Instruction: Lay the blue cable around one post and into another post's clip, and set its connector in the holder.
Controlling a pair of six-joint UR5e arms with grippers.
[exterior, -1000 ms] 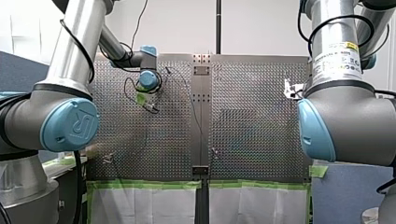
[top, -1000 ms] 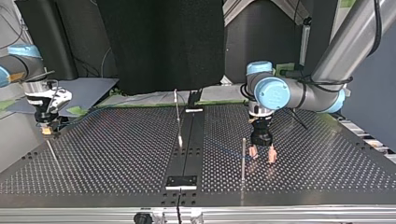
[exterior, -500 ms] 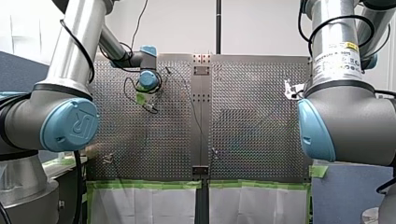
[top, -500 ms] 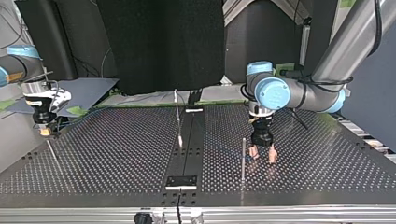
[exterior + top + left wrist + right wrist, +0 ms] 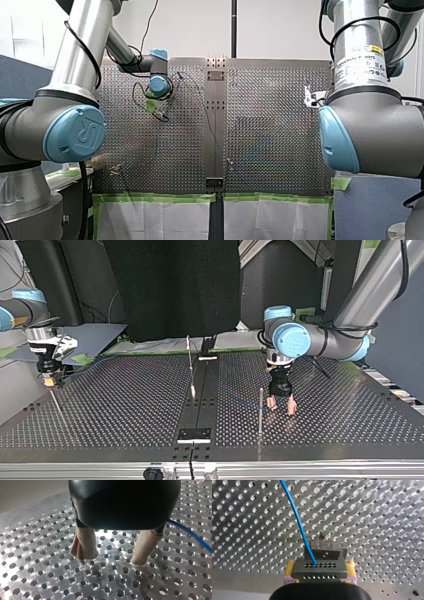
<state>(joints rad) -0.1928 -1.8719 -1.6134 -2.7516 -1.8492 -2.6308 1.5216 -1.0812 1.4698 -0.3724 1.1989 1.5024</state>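
Little is changing since a second ago. Our right gripper (image 5: pixel 320 572) is only wavering slightly at the top view's left, its yellow pads clamping the grey, hole-dotted metal connector (image 5: pixel 319 568). The thin blue cable (image 5: pixel 297 517) is running lengthwise ahead from it over the shiny perforated table (image 5: pixel 374 517). Our left gripper (image 5: pixel 111 562) is keeping its beige-wrapped fingers (image 5: pixel 83 545) apart and empty, beside a slim upright post (image 5: pixel 260 410).

A thin blue cable (image 5: pixel 298 522) is seen running ahead from a grey, hole-dotted connector (image 5: pixel 320 567), which is clamped between the yellow pads (image 5: pixel 291 568) of the right gripper (image 5: pixel 320 576), just short of a grey holder (image 5: pixel 324 552)
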